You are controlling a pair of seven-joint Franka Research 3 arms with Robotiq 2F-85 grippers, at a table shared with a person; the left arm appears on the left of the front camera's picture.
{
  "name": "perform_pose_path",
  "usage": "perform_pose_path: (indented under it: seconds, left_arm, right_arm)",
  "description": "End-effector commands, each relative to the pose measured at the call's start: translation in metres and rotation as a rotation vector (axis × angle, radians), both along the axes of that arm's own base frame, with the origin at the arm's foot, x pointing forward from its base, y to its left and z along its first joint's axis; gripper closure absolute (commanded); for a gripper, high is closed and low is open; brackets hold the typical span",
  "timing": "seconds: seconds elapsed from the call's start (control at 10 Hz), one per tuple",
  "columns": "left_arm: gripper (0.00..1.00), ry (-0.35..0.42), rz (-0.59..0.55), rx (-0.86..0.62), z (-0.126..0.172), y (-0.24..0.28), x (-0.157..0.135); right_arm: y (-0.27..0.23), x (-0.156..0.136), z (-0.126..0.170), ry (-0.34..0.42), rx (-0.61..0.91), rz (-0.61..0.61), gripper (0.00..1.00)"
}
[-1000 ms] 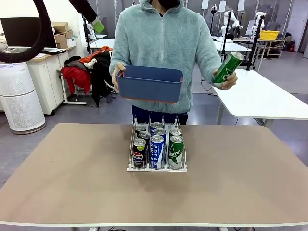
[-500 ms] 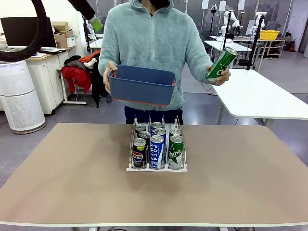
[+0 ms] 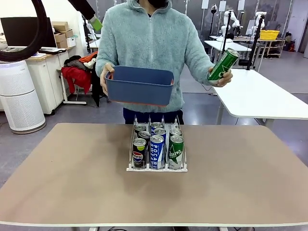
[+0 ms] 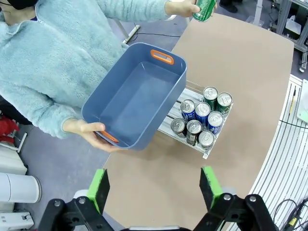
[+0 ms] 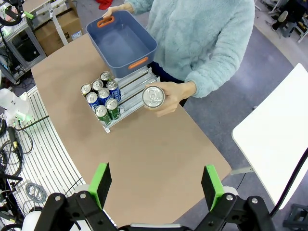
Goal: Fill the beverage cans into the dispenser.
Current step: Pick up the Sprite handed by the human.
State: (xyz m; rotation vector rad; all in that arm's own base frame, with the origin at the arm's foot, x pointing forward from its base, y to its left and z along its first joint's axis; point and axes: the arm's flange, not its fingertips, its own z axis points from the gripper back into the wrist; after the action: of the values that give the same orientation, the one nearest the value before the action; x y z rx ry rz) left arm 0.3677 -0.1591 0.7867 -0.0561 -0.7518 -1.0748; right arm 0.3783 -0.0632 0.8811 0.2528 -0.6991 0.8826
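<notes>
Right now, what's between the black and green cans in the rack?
The blue-and-white Pocari cans stand in the dispenser's middle lane, between the black Pepsi cans and green cans, in the front view.

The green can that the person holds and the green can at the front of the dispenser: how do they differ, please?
The held green can is up in the air in the person's hand; the front green can stands in the dispenser. The held green can is tilted; the front green can is upright. Both are slim, green, silver-topped.
</notes>
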Motion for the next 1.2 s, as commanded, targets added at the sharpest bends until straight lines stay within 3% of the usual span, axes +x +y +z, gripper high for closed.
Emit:
perform_pose_path:
  seconds: [0.0, 1.1]
  left_arm:
    - [0.00, -0.005, -0.001, -0.001, 0.0008, 0.0001, -0.0005]
    - [0.00, -0.005, -0.001, -0.001, 0.0008, 0.0001, -0.0005]
  right_arm:
    - [0.0008, -0.0017, -0.0009, 0.002, 0.000, 0.002, 0.00]
    - [0.0008, -0.0017, -0.0009, 0.002, 0.000, 0.002, 0.00]
